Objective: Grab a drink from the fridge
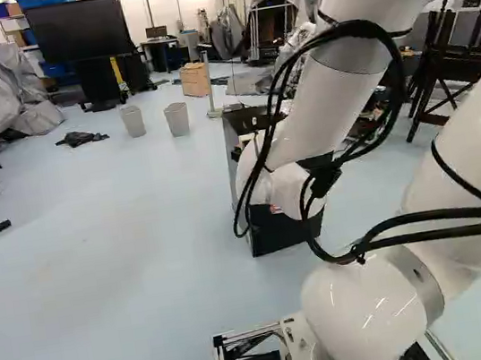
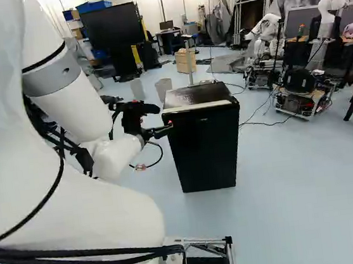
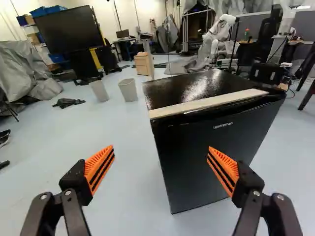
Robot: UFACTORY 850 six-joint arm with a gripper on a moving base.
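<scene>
"White arm (image 2: 78, 219) is looming nearest the camera, and its gripper (image 2: 163, 117) is hanging just short of which thing?"

"It's the fridge (image 2: 205, 144). That's standing on the pale floor (image 1: 124, 252), upright, with its black door facing us. I can't tell whether any part of the gripper is touching it."

"What's running along the fridge's top front edge?"

"One light strip (image 3: 209, 103). Behind that, the glossy black top is catching the light."

"And how are the fingers sitting?"

"In the wrist view the gripper (image 3: 161, 150) is holding its two fingers wide apart, orange pads (image 3: 100, 167) facing each other, gripping nothing. One finger is overlapping the fridge's front in that view; the other is pointing past its side, over bare floor."

"Anything beyond the fridge?"

"Two waste bins (image 3: 128, 90) are standing behind it, toward the left in the right base view. Farther behind the fridge, a wooden cabinet (image 2: 185, 61) is standing, and beyond that side a big dark screen (image 2: 111, 26) is rising."

"And on the fridge's other side?"

"Well behind and to the right of the fridge in the right base view, another robot (image 2: 328, 16) is standing."
</scene>
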